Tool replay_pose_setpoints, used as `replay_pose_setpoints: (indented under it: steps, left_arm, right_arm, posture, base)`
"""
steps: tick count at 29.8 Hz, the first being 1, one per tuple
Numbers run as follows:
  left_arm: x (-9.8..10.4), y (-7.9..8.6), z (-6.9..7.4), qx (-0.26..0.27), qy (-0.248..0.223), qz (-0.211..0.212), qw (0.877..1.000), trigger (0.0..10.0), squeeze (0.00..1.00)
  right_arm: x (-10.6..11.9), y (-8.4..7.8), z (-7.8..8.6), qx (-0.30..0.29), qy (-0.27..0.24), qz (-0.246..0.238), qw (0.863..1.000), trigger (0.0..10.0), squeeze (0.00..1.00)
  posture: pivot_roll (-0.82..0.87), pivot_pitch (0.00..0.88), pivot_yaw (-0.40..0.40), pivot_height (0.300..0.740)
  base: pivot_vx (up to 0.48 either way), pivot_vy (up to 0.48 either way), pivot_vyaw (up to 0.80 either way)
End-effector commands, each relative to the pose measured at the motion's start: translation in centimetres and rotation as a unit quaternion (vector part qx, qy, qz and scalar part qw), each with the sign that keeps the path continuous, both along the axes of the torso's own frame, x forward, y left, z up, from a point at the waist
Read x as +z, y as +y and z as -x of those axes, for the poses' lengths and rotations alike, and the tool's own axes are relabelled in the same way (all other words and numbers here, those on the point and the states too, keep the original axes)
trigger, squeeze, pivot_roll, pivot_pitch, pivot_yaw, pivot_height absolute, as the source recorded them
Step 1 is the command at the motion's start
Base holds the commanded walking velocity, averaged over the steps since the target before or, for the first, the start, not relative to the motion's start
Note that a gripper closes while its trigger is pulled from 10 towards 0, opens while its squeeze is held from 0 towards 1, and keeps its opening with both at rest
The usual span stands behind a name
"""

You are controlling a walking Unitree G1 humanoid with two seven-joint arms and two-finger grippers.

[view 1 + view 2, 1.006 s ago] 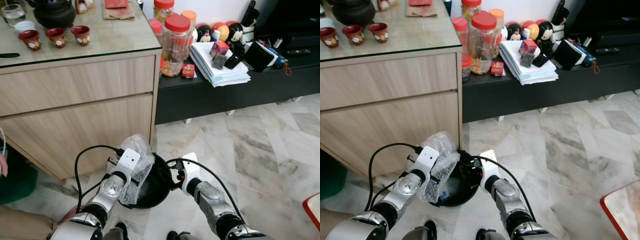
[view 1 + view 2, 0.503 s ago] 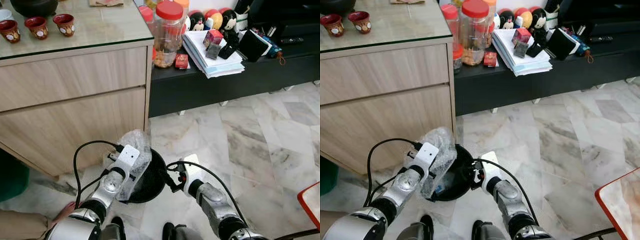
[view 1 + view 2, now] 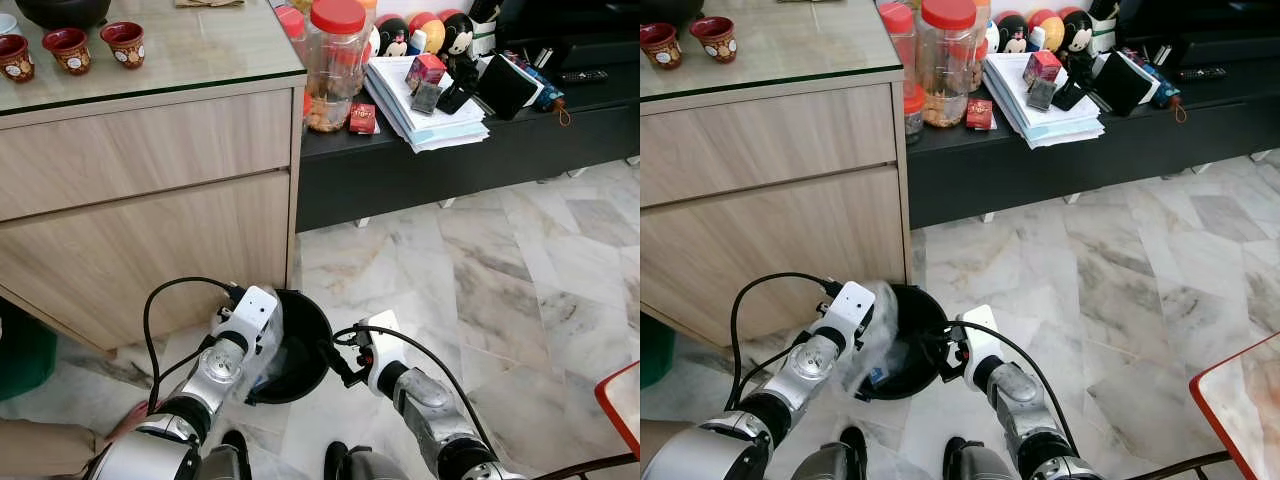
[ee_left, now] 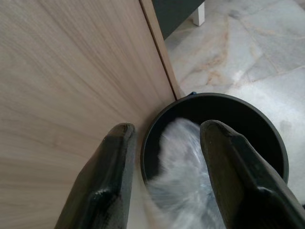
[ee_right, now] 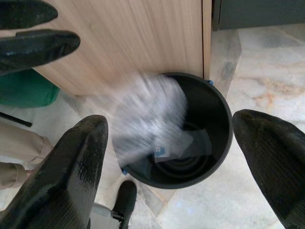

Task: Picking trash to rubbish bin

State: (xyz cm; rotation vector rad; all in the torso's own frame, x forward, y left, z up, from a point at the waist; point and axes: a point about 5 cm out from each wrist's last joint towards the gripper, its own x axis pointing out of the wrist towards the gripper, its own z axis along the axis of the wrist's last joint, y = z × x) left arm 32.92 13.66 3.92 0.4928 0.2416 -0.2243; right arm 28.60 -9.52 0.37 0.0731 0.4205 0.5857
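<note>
Left gripper (image 4: 164, 143): 2 fingers spread, nothing pinched | Clear plastic wrapper (image 5: 147, 112): blurred, directly below those fingers, partly inside black bin (image 5: 217, 143) | Handling: judged light, soft, crinkly; pinch a bunched fold | Right gripper (image 5: 169, 157): spread, beside bin.

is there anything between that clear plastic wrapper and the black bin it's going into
Nothing visible. The plastic wrapper, blurred, is at the bin's open mouth, between the open fingers of the left gripper. The right gripper waits open beside the rim.
</note>
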Motion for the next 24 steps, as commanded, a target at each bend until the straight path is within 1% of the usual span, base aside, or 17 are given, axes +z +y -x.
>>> replay_pose_setpoints:
  steps: [1,3,4,6,7,9,11,12,15,16,17,19,20,22,23,24]
  left_arm:
    - [-0.6,0.2,0.4,0.006,0.016,-0.009,1.0,10.0,1.0]
    - [-0.7,0.3,0.4,0.013,0.018,-0.02,1.0,10.0,1.0]
    - [-0.8,0.4,0.4,0.016,0.018,-0.022,0.999,10.0,0.0]
    - [-0.9,1.0,0.5,0.037,0.02,-0.02,0.999,10.0,0.0]
    - [-0.9,1.0,0.5,0.037,0.02,-0.02,0.999,10.0,0.0]
    - [-0.9,1.8,0.6,0.052,0.012,-0.016,0.998,10.0,0.0]
    - [-0.8,2.8,1.0,0.07,-0.01,-0.011,0.997,10.0,0.0]
    - [-0.8,3.0,1.0,0.074,-0.015,-0.01,0.997,10.0,0.0]
    - [-0.8,4.2,1.7,0.097,-0.034,0.011,0.995,10.0,0.0]
    - [-1.0,4.9,2.3,0.112,-0.043,0.022,0.993,10.0,0.0]
    - [-1.5,6.6,3.7,0.15,-0.056,0.051,0.986,10.0,0.0]
    - [-2.5,8.4,5.6,0.199,-0.054,0.079,0.975,10.0,0.0]
    - [-3.1,9.1,6.5,0.22,-0.044,0.092,0.97,10.0,0.0]
    - [-4.2,10.0,7.8,0.242,-0.023,0.102,0.964,10.0,0.0]
    - [-5.2,10.4,9.0,0.253,0.0,0.092,0.963,10.0,0.0]
    - [-5.2,10.4,9.0,0.253,0.0,0.092,0.963,10.0,0.0]
  right_arm:
    - [-0.5,-0.3,0.5,-0.004,0.01,0.001,1.0,10.0,0.0]
    - [-0.7,-0.3,0.7,-0.004,0.011,0.002,1.0,10.0,0.0]
    - [-0.7,-0.3,0.7,-0.004,0.012,0.002,1.0,10.0,0.0]
    - [-0.9,-0.3,0.9,-0.004,0.017,0.004,1.0,10.0,0.0]
    - [-0.9,-0.3,0.9,-0.004,0.017,0.004,1.0,10.0,0.0]
    - [-1.3,-0.5,1.2,-0.01,0.025,0.009,1.0,10.0,0.0]
    - [-1.7,-1.0,1.5,-0.021,0.033,0.015,0.999,10.0,0.0]
    - [-1.7,-1.0,1.5,-0.023,0.035,0.016,0.999,10.0,0.0]
    - [-2.2,-1.6,1.8,-0.037,0.045,0.024,0.998,10.0,0.0]
    - [-2.5,-1.9,2.0,-0.045,0.051,0.029,0.997,10.0,0.0]
    - [-3.0,-2.6,2.5,-0.06,0.063,0.038,0.995,10.0,0.0]
    - [-3.6,-3.3,3.0,-0.077,0.078,0.046,0.993,10.0,0.0]
    - [-3.8,-3.6,3.2,-0.083,0.083,0.052,0.992,10.0,0.0]
    - [-4.1,-4.0,3.4,-0.093,0.092,0.058,0.99,10.0,0.0]
    - [-4.3,-4.3,3.7,-0.107,0.102,0.06,0.987,10.0,0.0]
    - [-4.3,-4.3,3.7,-0.107,0.102,0.06,0.987,10.0,0.0]
  posture:
    - [-0.07,0.251,-0.133,0.74]
    - [-0.07,0.252,-0.133,0.74]
    - [-0.07,0.252,-0.133,0.74]
    - [-0.06,0.25,-0.129,0.74]
    - [-0.06,0.25,-0.129,0.74]
    - [-0.05,0.245,-0.121,0.74]
    - [-0.04,0.239,-0.115,0.74]
    - [-0.04,0.239,-0.115,0.74]
    - [-0.03,0.232,-0.107,0.74]
    - [-0.01,0.222,-0.101,0.74]
    - [0.0,0.216,-0.095,0.74]
    - [0.0,0.207,-0.087,0.74]
    - [0.01,0.197,-0.081,0.74]
    - [0.01,0.191,-0.077,0.74]
    - [0.01,0.177,-0.07,0.74]
    - [0.01,0.177,-0.07,0.74]
  base:
    - [0.0,0.0,0.0]
    - [0.0,0.0,0.0]
    - [0.0,0.0,0.0]
    - [0.0,0.0,0.0]
    - [0.0,0.0,0.0]
    - [0.0,0.0,0.0]
    - [0.0,0.0,0.0]
    - [0.0,0.0,0.0]
    - [0.0,0.0,0.0]
    - [0.0,0.0,0.0]
    - [0.0,0.0,0.0]
    - [0.0,0.0,0.0]
    - [0.0,0.0,0.0]
    - [0.0,0.0,0.0]
    - [0.0,0.0,0.0]
    - [0.0,0.0,0.0]
